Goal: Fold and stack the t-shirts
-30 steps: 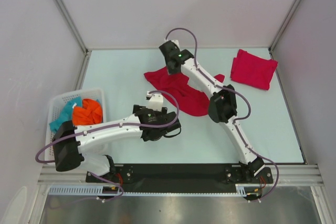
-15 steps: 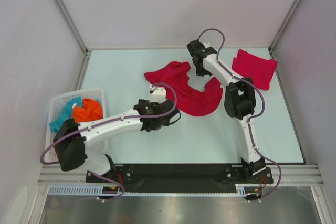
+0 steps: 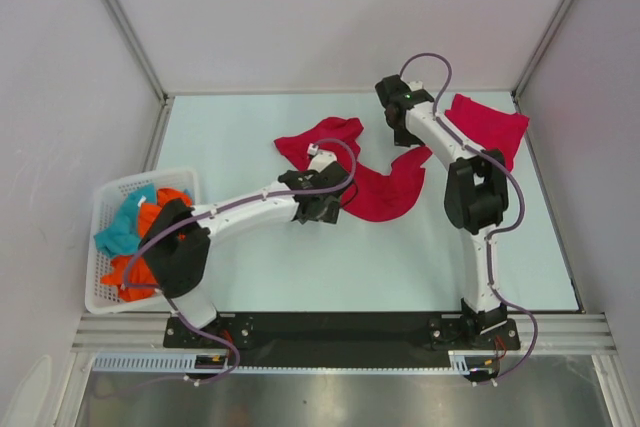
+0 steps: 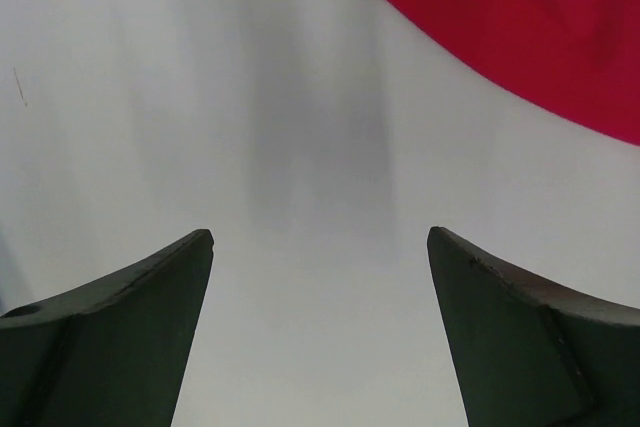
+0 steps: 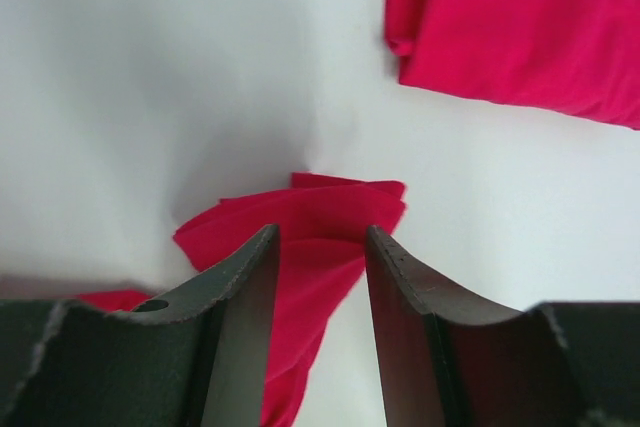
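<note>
A crumpled crimson t-shirt (image 3: 365, 187) lies spread mid-table. A second t-shirt (image 3: 487, 130), folded, sits at the back right, also in the right wrist view (image 5: 520, 27). My right gripper (image 3: 405, 137) hangs over the crumpled shirt's right sleeve (image 5: 320, 212); its jaws (image 5: 322, 237) stand partly open, with bare table showing between cloth and one finger. My left gripper (image 3: 325, 209) is at the shirt's near left edge. It is wide open (image 4: 320, 237) over bare table, with the red hem (image 4: 520, 27) ahead to the right.
A white basket (image 3: 105, 202) holding teal and orange cloth stands at the left edge, beside the left arm's elbow. White walls with metal posts enclose the pale table (image 3: 230, 137). The right arm's elbow (image 3: 475, 197) hangs above the table right of the shirt.
The right gripper swung right, from above the shirt's upper left to its right sleeve, uncovering the cloth. The left gripper reached forward, down and right to the shirt's near edge. Jaw widths look unchanged.
</note>
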### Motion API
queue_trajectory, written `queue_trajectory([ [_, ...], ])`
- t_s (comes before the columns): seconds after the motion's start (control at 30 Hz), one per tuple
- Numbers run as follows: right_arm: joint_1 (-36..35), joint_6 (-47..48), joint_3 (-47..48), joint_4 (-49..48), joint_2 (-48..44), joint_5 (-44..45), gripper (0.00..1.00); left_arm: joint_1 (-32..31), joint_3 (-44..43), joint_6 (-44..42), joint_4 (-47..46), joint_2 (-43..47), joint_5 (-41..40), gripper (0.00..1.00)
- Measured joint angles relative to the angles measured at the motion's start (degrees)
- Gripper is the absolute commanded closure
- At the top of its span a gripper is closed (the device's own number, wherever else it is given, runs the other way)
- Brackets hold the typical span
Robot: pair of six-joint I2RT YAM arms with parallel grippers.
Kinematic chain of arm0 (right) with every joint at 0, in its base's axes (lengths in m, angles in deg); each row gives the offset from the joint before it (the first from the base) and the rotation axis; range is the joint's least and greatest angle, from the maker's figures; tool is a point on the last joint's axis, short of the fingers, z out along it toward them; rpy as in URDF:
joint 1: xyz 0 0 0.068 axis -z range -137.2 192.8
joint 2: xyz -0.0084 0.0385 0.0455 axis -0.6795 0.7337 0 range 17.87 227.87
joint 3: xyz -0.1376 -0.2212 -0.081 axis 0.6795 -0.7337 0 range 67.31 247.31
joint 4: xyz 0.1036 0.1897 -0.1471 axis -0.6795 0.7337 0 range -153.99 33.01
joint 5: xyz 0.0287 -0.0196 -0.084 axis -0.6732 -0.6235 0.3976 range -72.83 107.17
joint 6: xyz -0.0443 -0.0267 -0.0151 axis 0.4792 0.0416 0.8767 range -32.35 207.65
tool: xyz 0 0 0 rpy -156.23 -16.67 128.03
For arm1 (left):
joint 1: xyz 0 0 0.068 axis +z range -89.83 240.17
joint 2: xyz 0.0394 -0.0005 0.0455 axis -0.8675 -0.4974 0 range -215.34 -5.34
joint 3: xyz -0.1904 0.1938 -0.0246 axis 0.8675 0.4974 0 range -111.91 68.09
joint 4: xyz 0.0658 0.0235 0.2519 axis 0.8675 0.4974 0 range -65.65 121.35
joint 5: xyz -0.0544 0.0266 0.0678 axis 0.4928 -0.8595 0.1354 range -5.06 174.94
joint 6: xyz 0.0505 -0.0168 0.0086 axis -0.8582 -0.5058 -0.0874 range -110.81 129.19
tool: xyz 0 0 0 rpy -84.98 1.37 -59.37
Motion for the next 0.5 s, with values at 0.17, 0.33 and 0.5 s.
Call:
queue_trajectory([
  [0.17,1.31,-1.05,-3.06,-0.17,-1.88,0.81,0.56,3.76,0.02,-1.38,-0.74,2.23,2.25,0.06],
  [0.33,1.46,-1.90,-7.15,-1.05,-1.95,0.81,0.57,5.70,0.87,-2.36,-0.85,4.96,3.26,0.06],
  [0.5,0.98,-2.69,-8.94,-1.97,-1.49,0.20,0.70,5.84,2.12,-2.93,-0.72,10.05,3.39,0.06],
])
